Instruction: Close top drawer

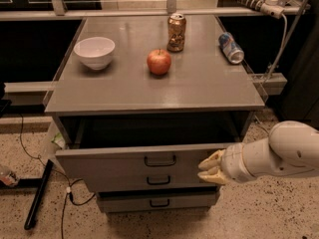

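The top drawer is a wide grey drawer under the tabletop. It stands partly pulled out, with its dark inside showing above the flat front. Its small dark loop handle is at the centre. My gripper, cream-tipped on a white arm from the right, is at the right end of the drawer front. It seems to touch the front, to the right of the handle. Its fingers are drawn together and hold nothing.
Two narrower drawer fronts sit below. On the tabletop are a white bowl, a red apple, an upright brown can and a blue can on its side. A black bar and cables lie on the floor at the left.
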